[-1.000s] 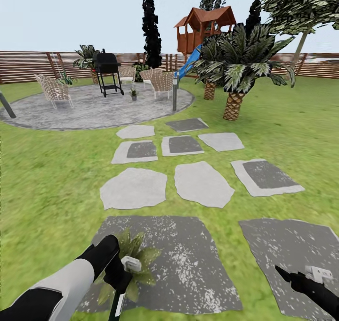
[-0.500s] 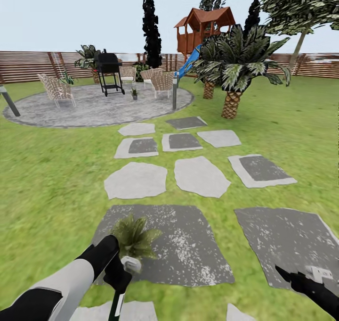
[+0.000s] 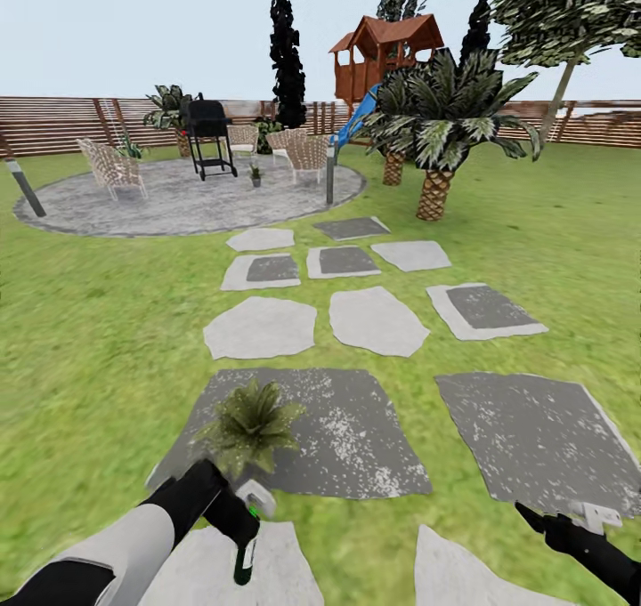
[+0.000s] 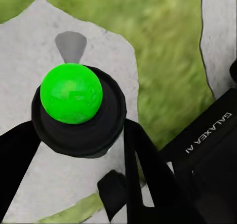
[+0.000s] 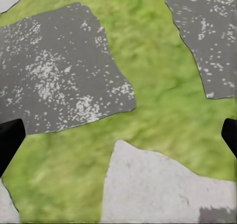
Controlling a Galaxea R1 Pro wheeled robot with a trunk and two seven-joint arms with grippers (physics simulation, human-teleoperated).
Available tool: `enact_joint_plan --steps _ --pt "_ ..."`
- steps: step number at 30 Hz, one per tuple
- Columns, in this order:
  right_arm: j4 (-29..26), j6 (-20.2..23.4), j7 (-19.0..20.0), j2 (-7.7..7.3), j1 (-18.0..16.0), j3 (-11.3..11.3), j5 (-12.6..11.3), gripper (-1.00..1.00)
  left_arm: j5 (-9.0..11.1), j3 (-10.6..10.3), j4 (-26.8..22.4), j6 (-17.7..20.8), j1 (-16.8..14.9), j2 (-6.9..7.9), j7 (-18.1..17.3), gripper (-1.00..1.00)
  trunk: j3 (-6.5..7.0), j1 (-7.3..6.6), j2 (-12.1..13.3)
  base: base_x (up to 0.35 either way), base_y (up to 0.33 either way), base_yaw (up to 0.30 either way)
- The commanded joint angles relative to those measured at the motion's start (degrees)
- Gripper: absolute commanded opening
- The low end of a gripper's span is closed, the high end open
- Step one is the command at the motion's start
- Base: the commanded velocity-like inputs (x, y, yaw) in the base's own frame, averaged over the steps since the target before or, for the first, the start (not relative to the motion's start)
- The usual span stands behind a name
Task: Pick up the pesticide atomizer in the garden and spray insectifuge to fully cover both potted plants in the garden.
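Note:
In the head view my left gripper [image 3: 239, 521] is shut on the pesticide atomizer [image 3: 249, 535], a slim dark bottle with a whitish head and a green spot on it. Just beyond it, a spiky dark-green potted plant [image 3: 249, 424] stands on a dark speckled slab [image 3: 356, 437]. The left wrist view shows the atomizer [image 4: 71, 93] as a green ball on a black round body, held in the gripper [image 4: 79, 135]. My right gripper [image 3: 534, 517] hangs low at the right, open and empty, its fingertips [image 5: 10, 140] wide apart. A small potted plant [image 3: 255, 175] stands far off on the patio.
Grey stepping slabs [image 3: 374, 319] lead across the lawn to a round paved patio [image 3: 178, 206] with wicker chairs [image 3: 111, 168] and a black grill [image 3: 207, 134]. Palms [image 3: 441, 134] and a post [image 3: 330, 174] stand to the right, with the wooden fence [image 3: 53, 125] behind.
The whole view has pulled back, so the near plant now lies farther ahead of my left gripper. A green spot now shows on the atomizer's head. My left arm has moved a little lower; the right arm keeps its pose.

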Motion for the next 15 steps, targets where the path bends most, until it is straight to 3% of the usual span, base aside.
enact_joint_plan --steps 1,4,8,12,15 --pt "-0.1 0.3 0.4 0.03 -0.1 -0.3 0.3 1.00 -0.5 0.0 -0.1 -2.8 0.7 -0.05 -0.3 -1.00 -0.04 -0.04 0.0 -0.249 0.000 0.000" --pt "0.0 0.3 0.4 0.04 -0.1 -0.3 0.3 1.00 -0.4 0.0 -0.1 -14.1 2.0 -0.13 -0.3 -1.00 -0.04 -0.04 0.0 -0.185 0.000 0.000" --pt "0.0 0.3 0.4 0.04 -0.1 -0.4 0.3 1.00 -0.4 0.0 0.0 -25.9 2.9 -0.12 -0.4 -1.00 -0.04 -0.04 0.0 -0.090 0.000 0.000" --pt "0.0 0.3 0.4 0.04 -0.1 -0.4 0.2 1.00 -0.3 0.1 0.0 -31.0 3.8 -0.12 -0.5 -1.00 -0.04 -0.04 0.0 -0.013 0.000 0.000" --pt "0.0 0.3 0.4 0.04 -0.1 -0.5 0.2 1.00 -0.2 0.2 -0.1 -31.8 4.0 -0.02 -0.5 -1.00 -0.04 -0.04 0.0 -0.002 0.000 0.000"
